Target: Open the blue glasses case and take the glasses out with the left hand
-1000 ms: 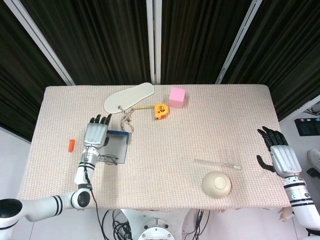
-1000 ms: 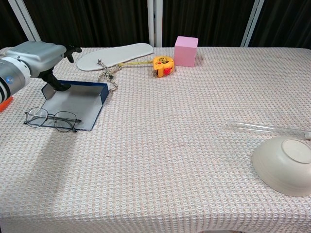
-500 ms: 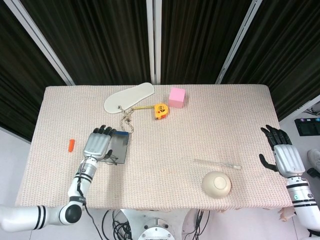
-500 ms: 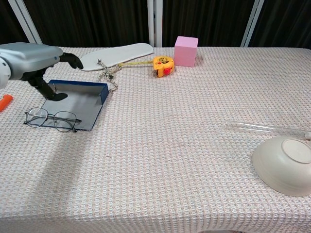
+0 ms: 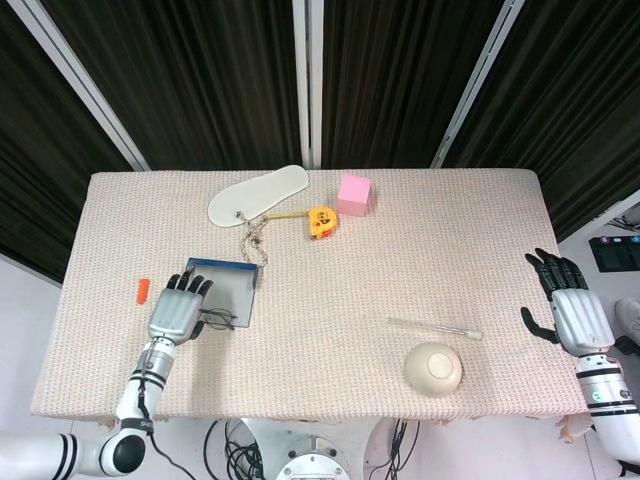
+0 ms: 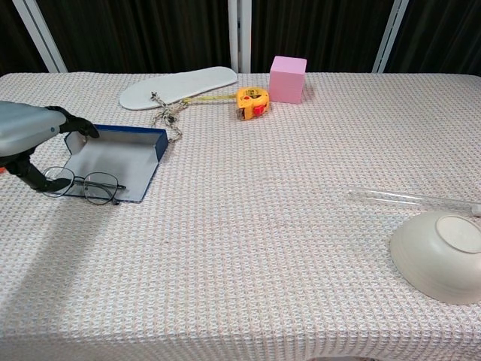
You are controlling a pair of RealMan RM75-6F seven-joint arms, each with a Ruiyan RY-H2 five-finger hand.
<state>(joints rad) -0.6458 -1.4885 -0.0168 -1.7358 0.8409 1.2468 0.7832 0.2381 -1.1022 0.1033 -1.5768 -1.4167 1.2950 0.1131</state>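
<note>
Flat blue glasses case [image 6: 120,154] is laid open on the waffle-knit desk [image 6: 263,226]; thin wire-rimmed glasses [image 6: 83,185] are hovered over by the released left hand [image 5: 176,312]; right hand [image 5: 565,310] is spread, nothing held.

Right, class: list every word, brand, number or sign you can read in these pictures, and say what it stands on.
Nothing here can be read.
Tape measure: red patch and markings on the blade, too small to read.
Glasses case, pink block, bowl, shoe insole: no print visible.

Left hand [image 6: 26,135] cut by frame edge, glasses [image 5: 218,320] partly under it.
</note>
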